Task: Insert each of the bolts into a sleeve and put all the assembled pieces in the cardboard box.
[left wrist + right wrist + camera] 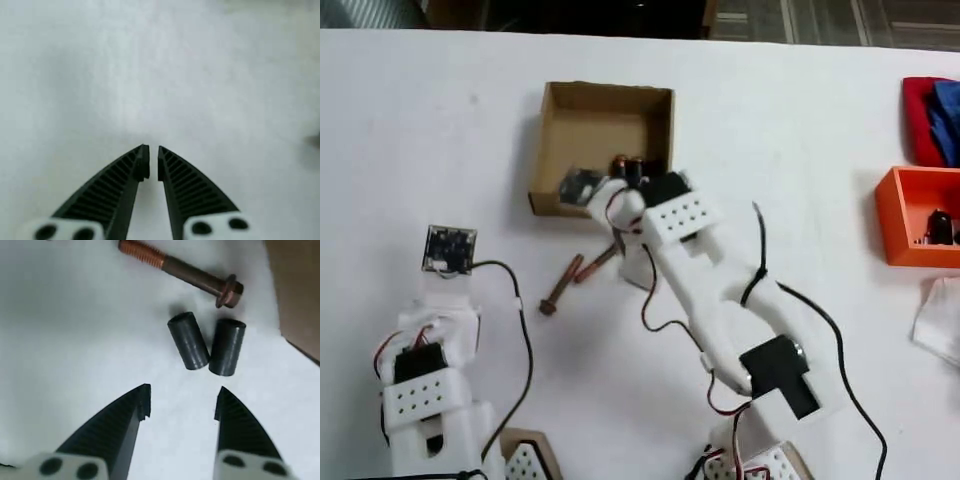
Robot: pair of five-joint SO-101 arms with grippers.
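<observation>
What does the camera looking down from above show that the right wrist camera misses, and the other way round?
From above: the orange bin and the left arm off to one side. Up close: two black sleeves lying side by side, just ahead of the right arm's open jaws. Shared: a copper bolt on the white table and an edge of the cardboard box.

Robotics lab or hobby workshop, probably. Evidence: plain white worktop carrying two white printed-plastic robot arms with exposed black and red wiring; bare square black circuit board at 9 o'clock; orange plastic parts bin at 3 o'clock; copper-coloured threaded bolts near centre.
</observation>
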